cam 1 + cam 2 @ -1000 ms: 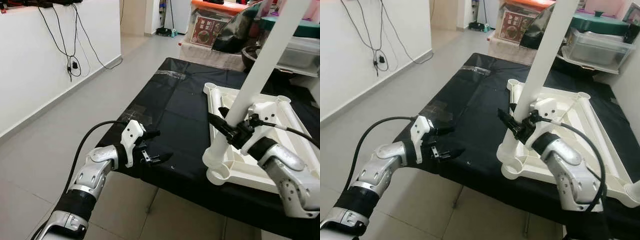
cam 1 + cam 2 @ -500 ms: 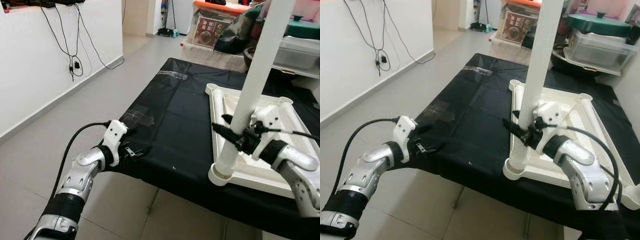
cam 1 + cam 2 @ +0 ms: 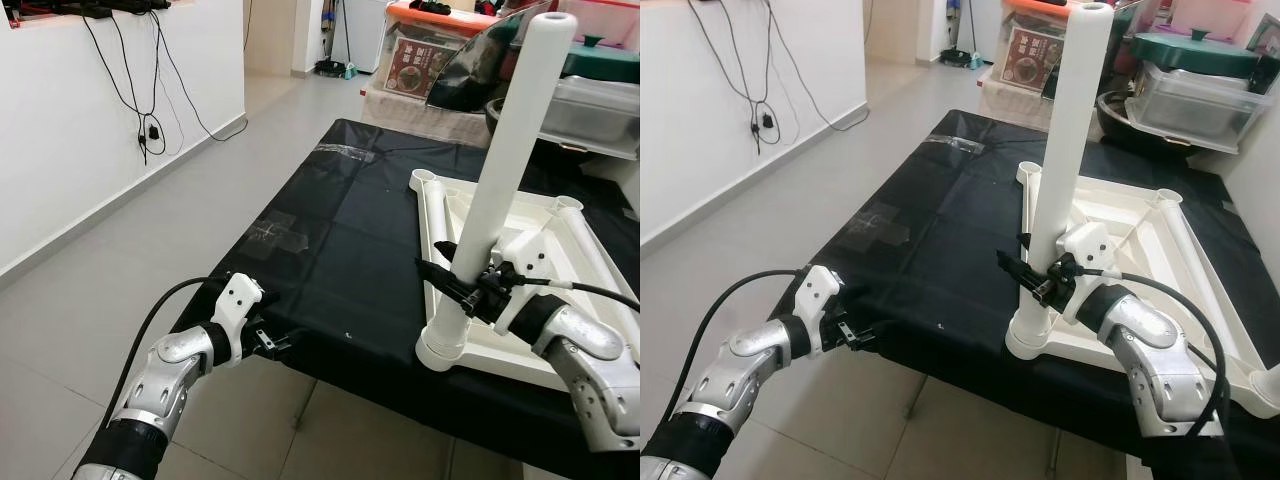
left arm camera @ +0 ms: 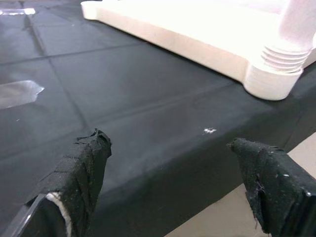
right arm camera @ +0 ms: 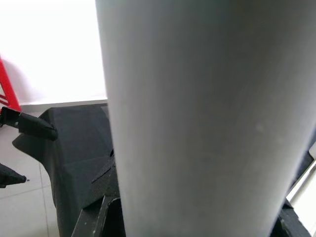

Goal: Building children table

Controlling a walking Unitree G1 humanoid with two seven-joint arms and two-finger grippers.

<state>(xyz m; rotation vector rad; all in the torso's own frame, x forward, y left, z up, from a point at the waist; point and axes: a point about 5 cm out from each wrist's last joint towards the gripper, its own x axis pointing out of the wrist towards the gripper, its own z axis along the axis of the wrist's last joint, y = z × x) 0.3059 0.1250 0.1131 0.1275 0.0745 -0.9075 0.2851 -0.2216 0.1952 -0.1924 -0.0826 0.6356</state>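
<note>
Left eye view: a white plastic table top lies upside down on a black cloth spread over a low surface, and one white table leg stands nearly upright in the socket at the near corner, leaning slightly. The right gripper is clamped around that leg low down, just above the socket. The left gripper hangs at the near edge of the cloth, well apart from the table top, holding nothing. Right eye view: the same scene, with other corner sockets of the frame open and without legs, and storage boxes beyond the far end. Left wrist view: two black fingertips spread wide apart over the cloth, with the threaded foot of the leg seated in the corner socket ahead of them. Right wrist view: the pale leg very close up, with dark finger edges on either side pressed against it. By my reckoning the job is at an early stage: one leg is in place, perhaps not fully tightened, and the other corners I can see have no legs yet.
</note>
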